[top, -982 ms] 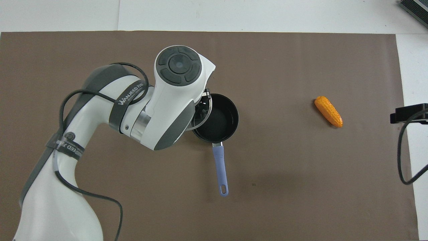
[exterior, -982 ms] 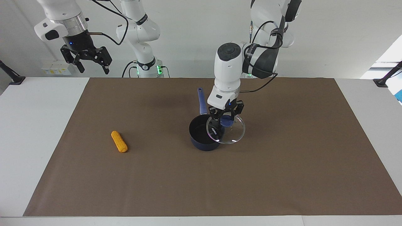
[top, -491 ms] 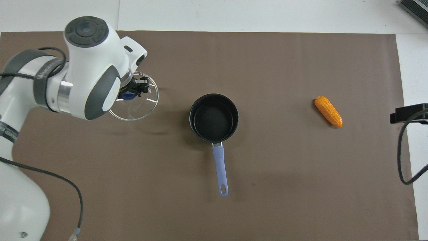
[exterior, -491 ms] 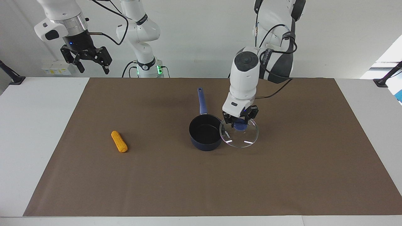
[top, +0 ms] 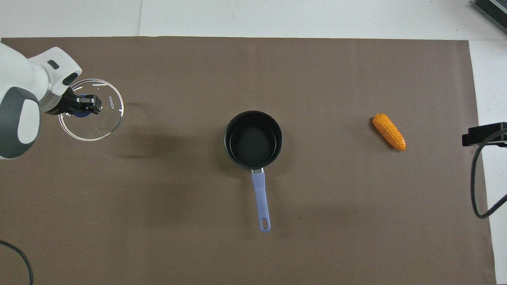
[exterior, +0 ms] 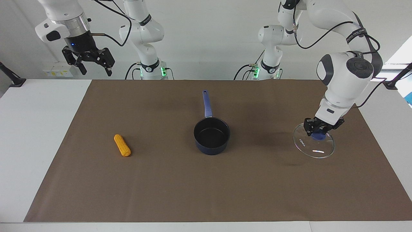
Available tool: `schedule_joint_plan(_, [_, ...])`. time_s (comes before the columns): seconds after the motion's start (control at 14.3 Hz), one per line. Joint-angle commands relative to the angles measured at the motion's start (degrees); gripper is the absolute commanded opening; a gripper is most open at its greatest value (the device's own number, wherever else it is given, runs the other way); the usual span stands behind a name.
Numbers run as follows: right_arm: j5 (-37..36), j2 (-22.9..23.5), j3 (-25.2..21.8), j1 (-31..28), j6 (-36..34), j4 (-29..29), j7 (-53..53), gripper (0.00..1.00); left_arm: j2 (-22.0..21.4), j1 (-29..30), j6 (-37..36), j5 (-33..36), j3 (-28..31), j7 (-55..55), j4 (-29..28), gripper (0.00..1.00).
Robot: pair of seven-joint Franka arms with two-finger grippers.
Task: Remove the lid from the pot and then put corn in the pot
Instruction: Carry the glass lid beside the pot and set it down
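Observation:
The navy pot stands uncovered mid-mat, its light-blue handle pointing toward the robots; it also shows in the overhead view. My left gripper is shut on the blue knob of the glass lid and holds it tilted well above the mat toward the left arm's end; it also shows in the overhead view, with the lid. The corn lies on the mat toward the right arm's end, also in the overhead view. My right gripper waits open, raised by its base.
A brown mat covers most of the white table. In the overhead view, my right gripper and its black cable show above the table's edge beside the corn.
My left gripper has carried the lid away from the pot, sideways toward the left arm's end of the mat. The pot, the corn and the right arm have not moved.

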Motion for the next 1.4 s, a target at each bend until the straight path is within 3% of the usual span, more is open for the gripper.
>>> schedule_joint_plan(0.0, [0.3,0.0,0.2,-0.1,-1.8,0.6,-0.3,1.0,-6.6,1.4,6.6,-0.4,-0.7,3.0,-10.8,0.0])
schedule_joint_plan(0.28, [0.3,-0.3,0.1,-0.1,-1.6,0.6,-0.6,1.0,-8.6,4.1,7.9,-2.0,-0.8,5.2,-16.6,0.0])
schedule_joint_plan(0.56, [0.3,0.8,0.2,0.2,6.1,-3.9,-6.1,1.0,-11.5,5.6,18.6,-2.9,-0.7,7.6,-28.3,0.0])
schedule_joint_plan(0.63, [0.3,1.1,0.2,0.2,8.6,-5.7,-6.8,1.0,-11.3,5.6,20.0,-2.9,-0.7,7.8,-29.5,0.12])
schedule_joint_plan(0.7, [0.4,1.8,0.2,0.2,10.4,-6.6,-6.8,1.0,-11.1,5.6,21.1,-2.9,-0.7,8.3,-30.5,0.35])
schedule_joint_plan(0.77, [0.3,3.0,0.2,0.2,11.2,-6.6,-6.9,1.0,-10.9,5.6,20.8,-3.4,-0.7,7.6,-30.1,0.99])
schedule_joint_plan(0.98, [0.4,7.9,0.2,-0.4,13.6,-8.2,-13.5,1.0,-10.4,5.1,19.8,-4.1,-0.7,4.3,-28.4,1.0])
schedule_joint_plan(1.12, [0.4,10.4,0.2,-0.5,17.9,-11.6,-24.0,1.0,-9.6,4.7,17.8,-4.1,-0.7,3.8,-25.3,1.0])
schedule_joint_plan(1.33, [0.4,13.6,0.2,-0.6,26.6,-15.4,-31.7,1.0,-7.8,3.6,12.9,-4.0,-0.7,2.8,-19.9,1.0])
